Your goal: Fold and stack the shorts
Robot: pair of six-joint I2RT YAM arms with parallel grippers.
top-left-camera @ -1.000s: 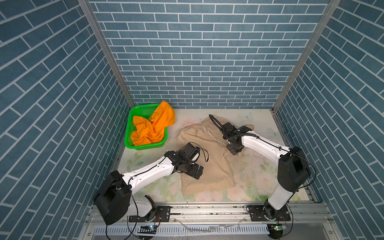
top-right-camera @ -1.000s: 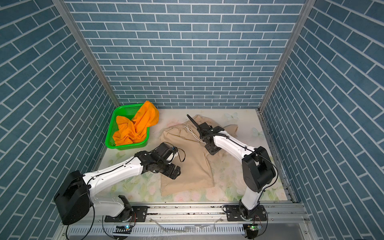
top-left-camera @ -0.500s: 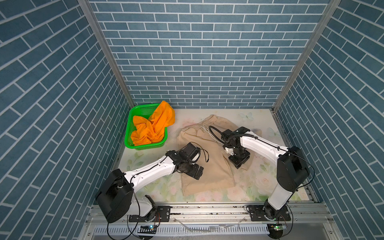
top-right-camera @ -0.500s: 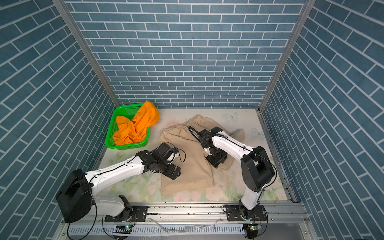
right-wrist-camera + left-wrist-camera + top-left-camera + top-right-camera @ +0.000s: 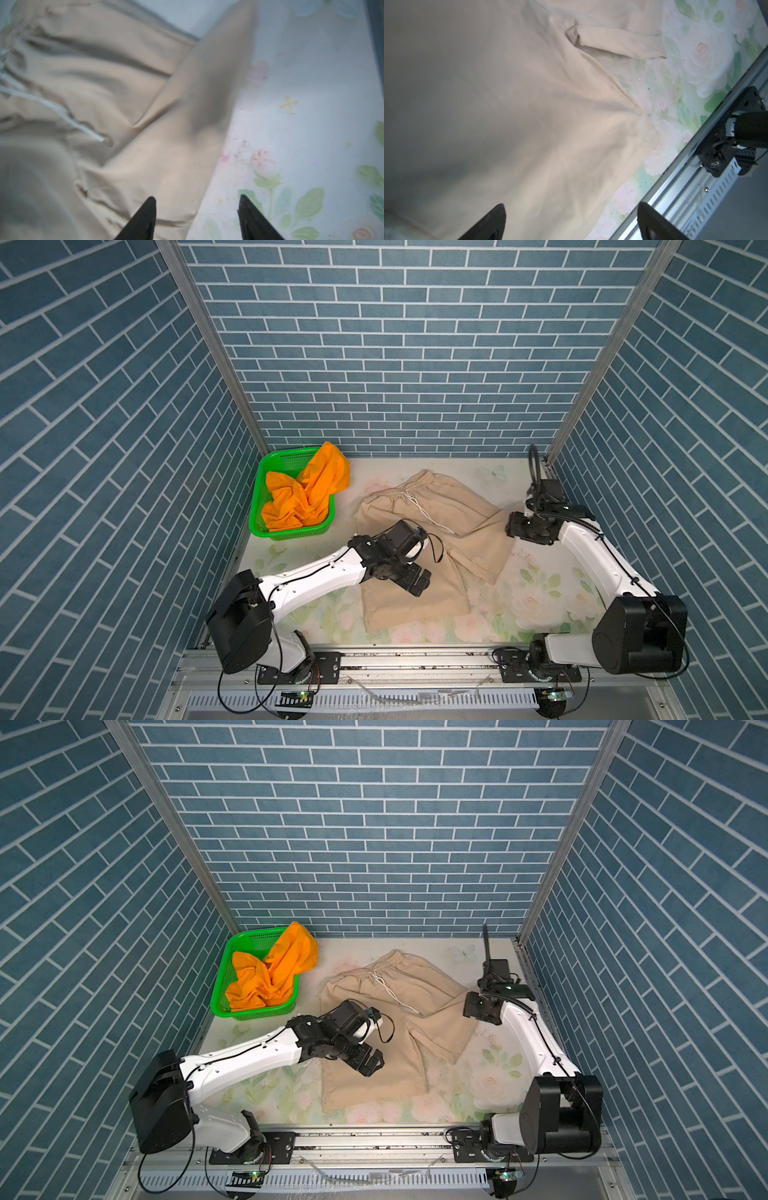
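The beige shorts point(image 5: 432, 547) point(image 5: 395, 1019) lie spread on the floral table in both top views, waistband toward the back wall, white drawstring point(image 5: 424, 510) across the front. My left gripper point(image 5: 417, 580) point(image 5: 571, 205) is open just above their near left leg, holding nothing. My right gripper point(image 5: 515, 529) point(image 5: 197, 197) is open at the outer edge of the right leg point(image 5: 170, 158), one finger over cloth, the other over bare table. The orange shorts point(image 5: 307, 497) point(image 5: 274, 973) sit crumpled in the green basket point(image 5: 257, 526).
The green basket point(image 5: 220, 1006) stands at the back left against the left wall. Blue brick walls close in the table on three sides. A metal rail point(image 5: 415, 655) point(image 5: 675, 187) carrying both arm bases runs along the front edge.
My right gripper has opened, let go of the beige cloth and swung from the inner side of the right leg to the right edge. The right leg now lies spread out. The left arm has risen a little and moved to the right.
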